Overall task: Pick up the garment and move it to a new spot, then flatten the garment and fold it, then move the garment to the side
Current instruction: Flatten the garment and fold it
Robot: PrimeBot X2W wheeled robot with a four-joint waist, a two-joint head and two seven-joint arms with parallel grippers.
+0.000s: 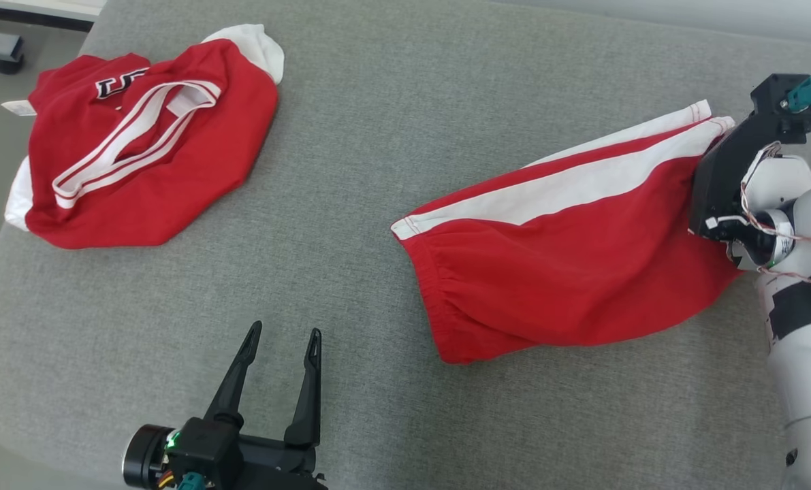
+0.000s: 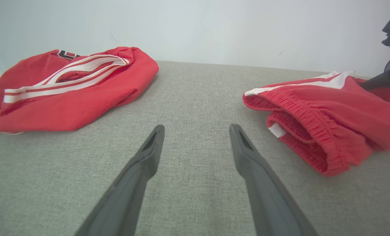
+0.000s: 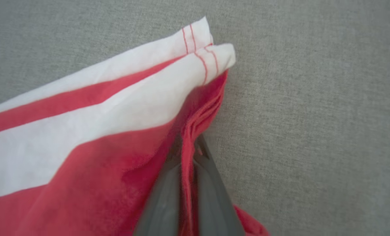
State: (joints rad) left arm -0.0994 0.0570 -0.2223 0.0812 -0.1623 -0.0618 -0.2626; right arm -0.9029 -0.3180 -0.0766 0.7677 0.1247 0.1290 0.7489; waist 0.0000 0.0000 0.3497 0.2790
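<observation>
Head view: red shorts [image 1: 568, 272] lie right on the grey bench [image 1: 351, 224], my right jaws clenched on their right hem. Left wrist: my left jaws released, empty; the waistband [image 2: 316, 131] looks the firmest hold. Right wrist: soft, light cloth, probably several layers pinched.

Bare indoor room, perhaps a lab: grey fabric pad [image 1: 378, 136], pale wall [image 2: 214, 29].

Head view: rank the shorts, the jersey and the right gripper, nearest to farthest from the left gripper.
From the left gripper:
1. shorts: waistband end just to its right.
2. jersey: ahead and to its left, only a little farther.
3. right gripper: far right, shut on the shorts' leg end.
</observation>
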